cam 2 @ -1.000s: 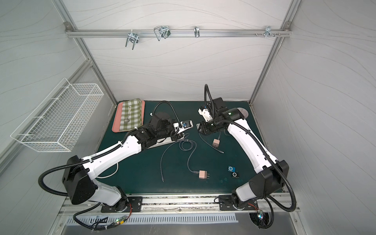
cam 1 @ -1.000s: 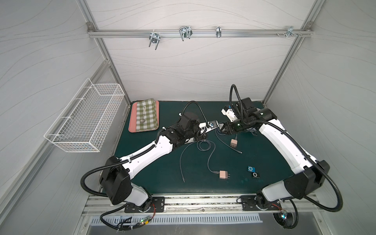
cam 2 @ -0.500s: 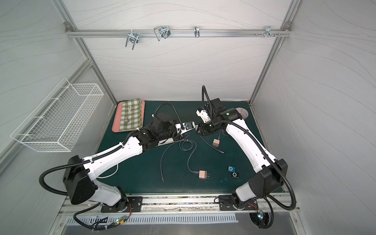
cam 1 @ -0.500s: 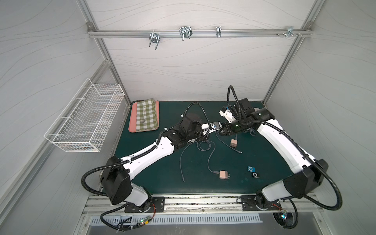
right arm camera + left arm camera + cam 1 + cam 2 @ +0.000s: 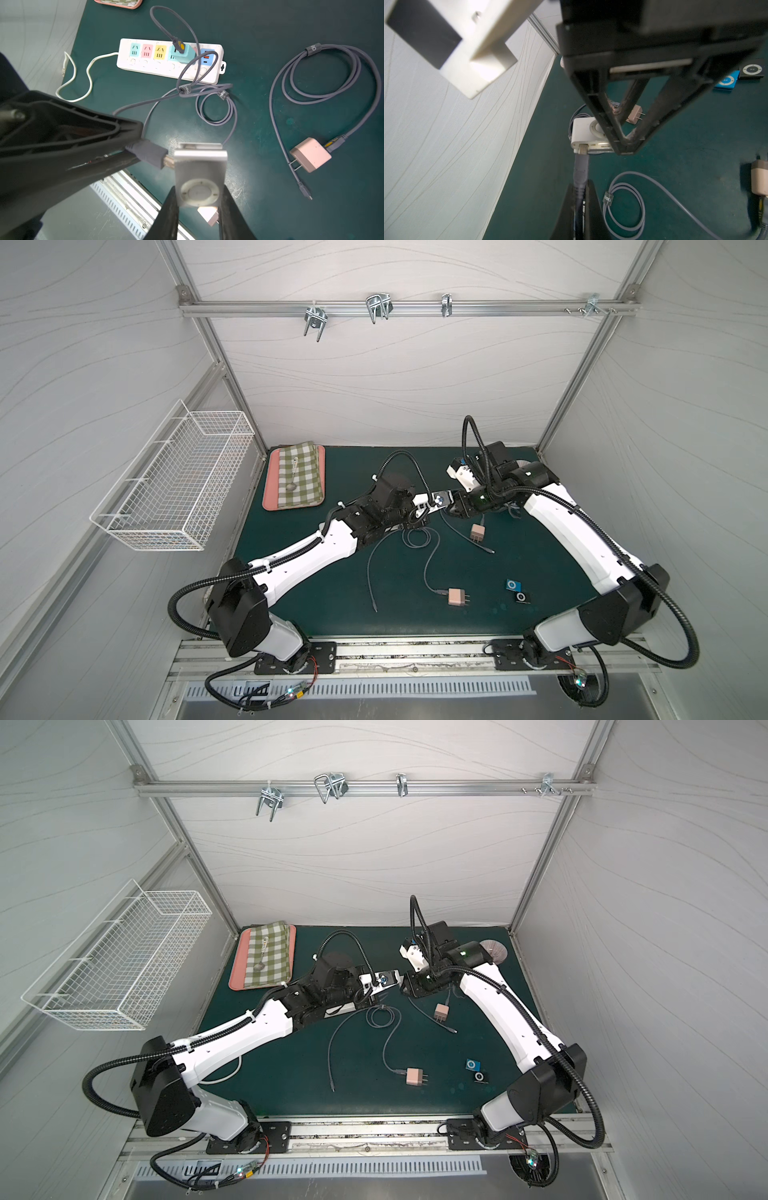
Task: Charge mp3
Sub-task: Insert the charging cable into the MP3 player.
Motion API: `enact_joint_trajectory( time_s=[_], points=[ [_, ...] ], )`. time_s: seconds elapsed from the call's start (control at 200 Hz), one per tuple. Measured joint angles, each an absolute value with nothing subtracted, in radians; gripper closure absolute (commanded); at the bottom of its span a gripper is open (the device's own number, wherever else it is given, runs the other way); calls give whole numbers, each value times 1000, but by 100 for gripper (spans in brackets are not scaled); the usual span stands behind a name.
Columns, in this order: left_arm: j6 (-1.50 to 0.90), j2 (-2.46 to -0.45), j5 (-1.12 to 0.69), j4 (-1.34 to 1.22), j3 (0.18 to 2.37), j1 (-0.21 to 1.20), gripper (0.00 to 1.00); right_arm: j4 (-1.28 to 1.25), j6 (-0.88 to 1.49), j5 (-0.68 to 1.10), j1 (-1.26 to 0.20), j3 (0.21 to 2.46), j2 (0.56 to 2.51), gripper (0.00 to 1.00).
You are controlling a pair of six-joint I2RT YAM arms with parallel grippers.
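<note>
Top views, both: 1 × green table mat [image 5: 316, 605], full floor of cell. 1 × white wire basket [image 5: 174, 485], hung on side wall, off the mat. 2 × arms, white/blk: left arm [image 5: 299, 558] and right arm [image 5: 569, 543] reach inward, wrists meet near mid-rear of mat. 1 × pink tray [image 5: 271, 489] at rear corner w/ checked cloth [image 5: 301, 477] on it. Right wrist view: 1 × white power strip [image 5: 145, 66], coloured sockets, flat on mat; teal adapter [image 5: 182, 53] plugged in, grey cable running from it. 2 × pink adapter: front adapter [image 5: 457, 596] near front edge w/ cable attached, rear adapter [image 5: 477, 533] on mat near right wrist. Item: left gripper [image 5: 133, 149], jaws closed on grey cable plug [image 5: 147, 153]. Item: right gripper [image 5: 199, 199], jaws clamp silver mp3 [image 5: 200, 172] by its two long sides, wheel face to cam, held clear above mat betw. the arms. Plug's metal tip sits at port on mp3's edge, part of tip showing. 1 × blue mp3 [image 5: 513, 584] + 1 × black mp3 [image 5: 521, 596], flat on mat, just beside each other, near right arm's base, well apart from silver unit.
</note>
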State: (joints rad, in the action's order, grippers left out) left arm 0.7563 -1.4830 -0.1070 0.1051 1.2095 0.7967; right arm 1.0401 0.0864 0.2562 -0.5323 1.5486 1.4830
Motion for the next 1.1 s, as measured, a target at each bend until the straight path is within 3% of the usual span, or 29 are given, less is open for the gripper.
enact_joint_trajectory(
  time_s=[0.455, 1.1],
  points=[
    [775, -1508, -37, 123, 1232, 817, 100, 1048, 109, 107, -588, 1570, 1496, 74],
    [757, -1528, -19, 133, 1270, 828, 100, 1024, 226, 73, -604, 1570, 1497, 74]
  ],
)
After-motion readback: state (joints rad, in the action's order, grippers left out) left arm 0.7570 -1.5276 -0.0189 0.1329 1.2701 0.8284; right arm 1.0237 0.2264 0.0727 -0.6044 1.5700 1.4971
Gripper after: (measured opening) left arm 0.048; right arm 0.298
